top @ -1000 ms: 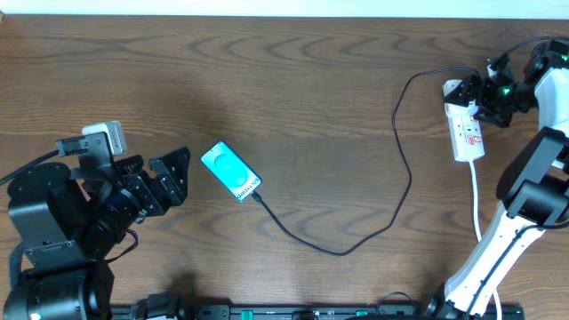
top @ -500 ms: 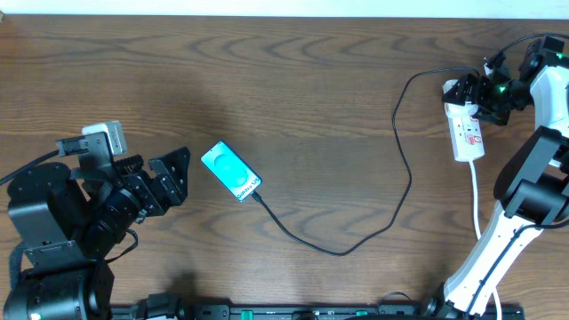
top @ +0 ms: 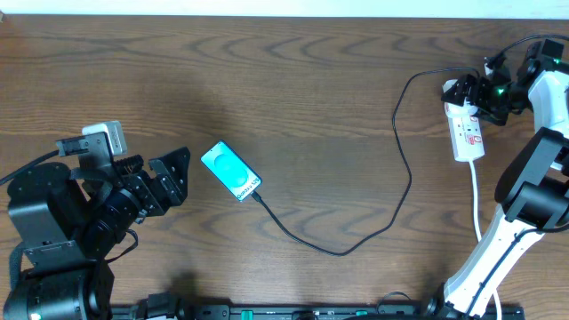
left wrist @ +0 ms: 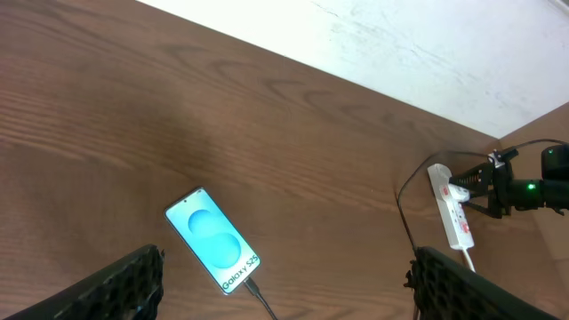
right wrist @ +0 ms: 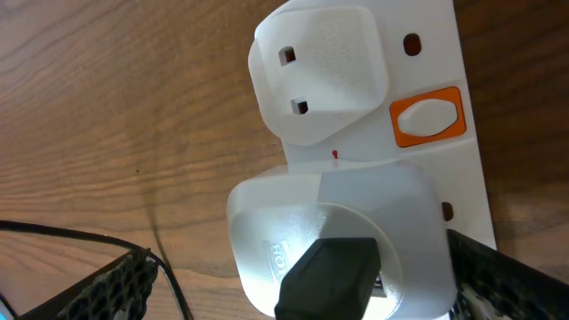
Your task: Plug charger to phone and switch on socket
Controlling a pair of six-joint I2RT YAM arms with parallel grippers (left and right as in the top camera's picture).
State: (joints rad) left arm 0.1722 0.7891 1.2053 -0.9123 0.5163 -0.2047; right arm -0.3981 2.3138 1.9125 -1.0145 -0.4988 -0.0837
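Overhead: phone (top: 231, 172) lies left of centre. The charger (top: 342, 252) leaves its 4 o'clock end and loops to the socket (top: 468, 132) at 3 o'clock. The left gripper (top: 178, 175) is at the phone's 9 o'clock, apart; the right gripper (top: 478, 92) is at the socket's 12 o'clock end.
Left wrist: fingers (left wrist: 124, 284) are spread and empty; the charger is seated in the phone.
Right wrist: pincer is released, straddling the white adapter (right wrist: 356, 213); the orange switch (right wrist: 428, 116) is at its 1 o'clock.

Phone (top: 231, 172) lies flat, turquoise screen up, angled; black charger (top: 342, 254) runs from its lower end, looping to the white socket (top: 468, 138).
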